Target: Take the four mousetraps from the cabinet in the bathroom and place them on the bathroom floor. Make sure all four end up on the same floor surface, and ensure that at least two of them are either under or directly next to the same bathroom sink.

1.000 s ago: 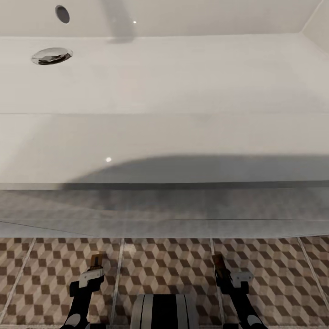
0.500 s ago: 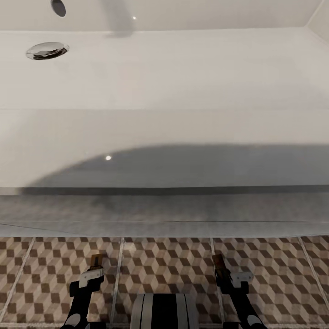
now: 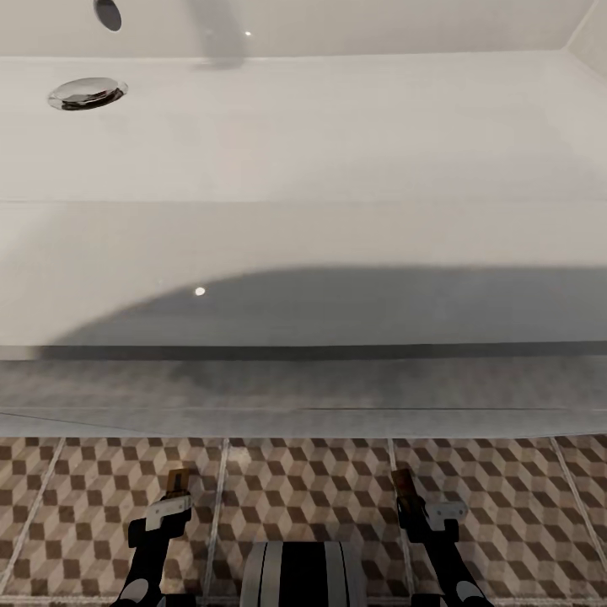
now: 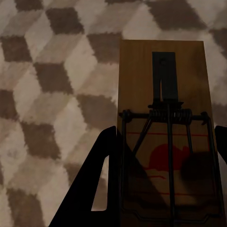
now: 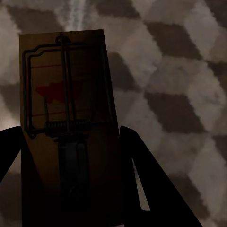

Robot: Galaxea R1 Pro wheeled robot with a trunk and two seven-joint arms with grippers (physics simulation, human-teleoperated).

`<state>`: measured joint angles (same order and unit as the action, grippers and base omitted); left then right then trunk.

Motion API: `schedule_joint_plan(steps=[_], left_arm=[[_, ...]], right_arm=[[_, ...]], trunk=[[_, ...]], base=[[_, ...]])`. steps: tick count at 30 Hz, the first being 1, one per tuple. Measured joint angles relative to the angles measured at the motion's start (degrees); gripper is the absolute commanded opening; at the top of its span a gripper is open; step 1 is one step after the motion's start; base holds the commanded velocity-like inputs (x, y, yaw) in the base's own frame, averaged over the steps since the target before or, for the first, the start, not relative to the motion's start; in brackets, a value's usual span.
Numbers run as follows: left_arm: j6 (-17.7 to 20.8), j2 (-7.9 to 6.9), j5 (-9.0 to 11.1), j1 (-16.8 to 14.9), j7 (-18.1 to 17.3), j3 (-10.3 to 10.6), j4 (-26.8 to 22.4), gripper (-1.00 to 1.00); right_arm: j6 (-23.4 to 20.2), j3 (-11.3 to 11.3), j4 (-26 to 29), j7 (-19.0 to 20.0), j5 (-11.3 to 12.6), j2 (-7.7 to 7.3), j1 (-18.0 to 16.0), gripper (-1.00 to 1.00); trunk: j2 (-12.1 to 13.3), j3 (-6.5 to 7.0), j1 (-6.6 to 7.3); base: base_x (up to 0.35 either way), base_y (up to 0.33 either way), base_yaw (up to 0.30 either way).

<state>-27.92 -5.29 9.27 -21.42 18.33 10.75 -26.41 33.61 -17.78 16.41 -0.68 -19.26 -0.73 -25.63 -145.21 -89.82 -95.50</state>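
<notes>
Nothing is shifting since a moment ago: left gripper (image 3: 178, 487) and right gripper (image 3: 403, 489) are each clamping a small wooden mousetrap (image 4: 164, 137) (image 5: 66, 127) above the cube-patterned tile floor (image 3: 303, 489).

Both mousetraps (image 4: 163, 137) (image 5: 66, 127) are matt wood with dark metal springs, the sink (image 3: 303, 169) glossy smooth white, the bathroom floor (image 3: 312, 497) patterned matt tile.

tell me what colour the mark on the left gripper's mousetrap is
Red, on the mousetrap; clearest in the left wrist view.

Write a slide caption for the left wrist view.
Left gripper holding a wooden mousetrap above the cube-patterned floor tiles.
</notes>
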Motion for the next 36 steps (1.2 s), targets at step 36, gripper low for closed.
schedule_joint_plan(steps=[36], left_arm=[[0.26,-0.68,-0.03,-0.53,-0.49,0.00,-2.11,-1.00]], right_arm=[[4.45,-0.22,2.67,-0.08,0.35,0.00,-0.29,-1.00]], trunk=[[0.00,0.00,0.00]], base=[[0.000,0.000,0.000]])
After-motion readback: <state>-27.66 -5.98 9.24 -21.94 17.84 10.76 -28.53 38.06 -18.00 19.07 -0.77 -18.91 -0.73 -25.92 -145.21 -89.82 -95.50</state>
